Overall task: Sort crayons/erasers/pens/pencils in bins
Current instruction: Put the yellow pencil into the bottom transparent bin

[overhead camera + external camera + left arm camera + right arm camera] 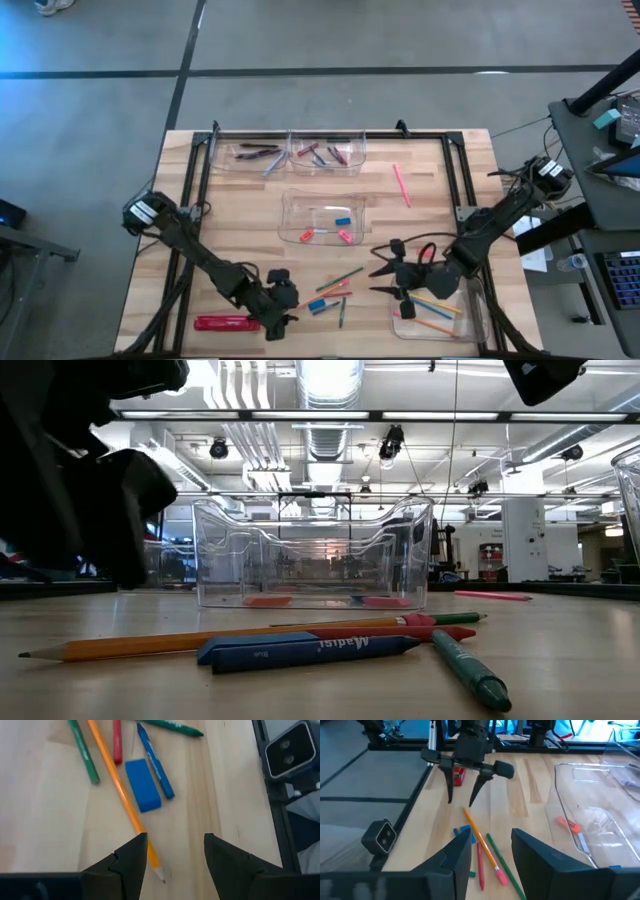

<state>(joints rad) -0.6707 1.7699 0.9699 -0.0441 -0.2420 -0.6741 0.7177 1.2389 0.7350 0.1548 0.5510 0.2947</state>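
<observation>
A loose cluster lies on the table near the front: an orange pencil [120, 787], a blue eraser [142, 785], a blue crayon [155, 762], a red crayon [117, 742] and green sticks [82, 750]. My left gripper [175, 855] is open and empty above the orange pencil's sharpened tip [160, 874]; it also shows in the high view [280, 305] and in the right wrist view [461, 801]. My right gripper [378, 281] is open and empty to the right of the cluster, pointing toward it; its fingers show in its own wrist view [492, 847].
Four clear bins: far left with dark pens [252, 152], far middle with crayons [325, 152], centre with erasers [322, 222], near right with pencils [440, 315]. A pink pencil [402, 185] lies at the far right. A long red flat pack [225, 322] lies at the front left.
</observation>
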